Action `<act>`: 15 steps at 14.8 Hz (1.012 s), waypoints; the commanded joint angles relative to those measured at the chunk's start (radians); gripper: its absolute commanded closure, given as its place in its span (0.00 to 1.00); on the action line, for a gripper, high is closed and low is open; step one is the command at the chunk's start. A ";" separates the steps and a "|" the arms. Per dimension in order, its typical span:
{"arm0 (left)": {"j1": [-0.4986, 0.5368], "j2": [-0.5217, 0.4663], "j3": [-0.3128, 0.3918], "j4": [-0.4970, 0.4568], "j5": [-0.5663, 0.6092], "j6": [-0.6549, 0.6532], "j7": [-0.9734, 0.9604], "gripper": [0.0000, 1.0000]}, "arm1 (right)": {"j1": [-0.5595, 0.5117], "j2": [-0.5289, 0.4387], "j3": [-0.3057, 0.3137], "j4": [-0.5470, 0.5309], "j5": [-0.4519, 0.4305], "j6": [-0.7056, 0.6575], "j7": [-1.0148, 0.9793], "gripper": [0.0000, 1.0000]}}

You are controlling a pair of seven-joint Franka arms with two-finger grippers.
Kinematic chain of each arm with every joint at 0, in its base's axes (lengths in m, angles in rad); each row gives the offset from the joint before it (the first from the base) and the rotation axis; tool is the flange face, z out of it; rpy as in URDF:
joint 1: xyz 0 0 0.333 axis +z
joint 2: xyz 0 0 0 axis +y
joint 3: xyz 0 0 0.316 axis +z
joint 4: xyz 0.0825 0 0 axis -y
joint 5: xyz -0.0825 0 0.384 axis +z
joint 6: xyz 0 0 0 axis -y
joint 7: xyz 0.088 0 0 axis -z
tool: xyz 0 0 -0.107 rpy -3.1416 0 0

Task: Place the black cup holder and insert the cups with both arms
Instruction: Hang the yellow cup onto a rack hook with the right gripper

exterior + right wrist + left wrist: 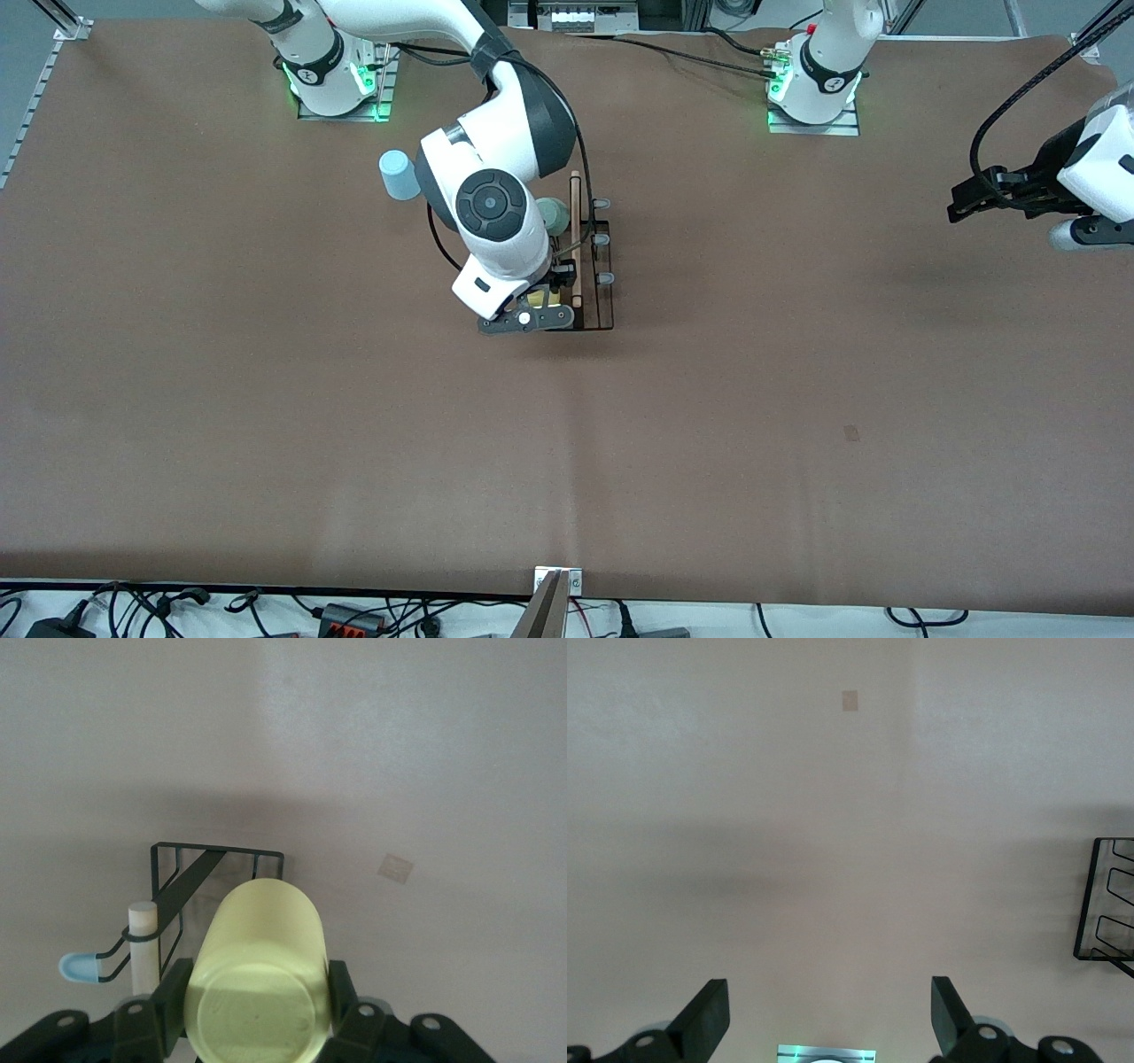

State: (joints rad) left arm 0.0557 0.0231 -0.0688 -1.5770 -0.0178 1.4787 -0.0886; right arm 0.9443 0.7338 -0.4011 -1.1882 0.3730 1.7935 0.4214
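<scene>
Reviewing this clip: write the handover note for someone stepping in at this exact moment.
Right gripper: shut on the yellow cup, held over the black cup holder.
Left gripper: open and holding nothing, waiting above the table at the left arm's end.
Black cup holder: standing mid-table between the two bases.
Mint green cup: at the holder, on the side toward the right arm's end, apparently on a prong, though the arm hides most of it.
Light blue cup: loose on the table, toward the right arm's end from the holder.
Done: holder placed, green cup apparently in.
Left: seat the yellow cup, then the blue one.
</scene>
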 commanded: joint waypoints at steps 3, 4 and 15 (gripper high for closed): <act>0.009 0.008 0.000 0.023 -0.018 -0.021 0.029 0.00 | 0.033 0.007 -0.005 -0.022 0.009 0.023 0.016 0.71; 0.009 0.008 0.000 0.023 -0.018 -0.021 0.029 0.00 | 0.033 0.009 -0.005 -0.022 0.009 0.024 0.016 0.71; 0.009 0.008 0.000 0.023 -0.018 -0.021 0.029 0.00 | 0.048 -0.025 -0.007 -0.018 0.010 -0.022 0.062 0.71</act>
State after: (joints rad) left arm 0.0557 0.0231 -0.0688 -1.5770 -0.0178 1.4786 -0.0886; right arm 0.9776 0.7330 -0.4014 -1.1911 0.3731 1.7905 0.4619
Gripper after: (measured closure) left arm 0.000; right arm 0.339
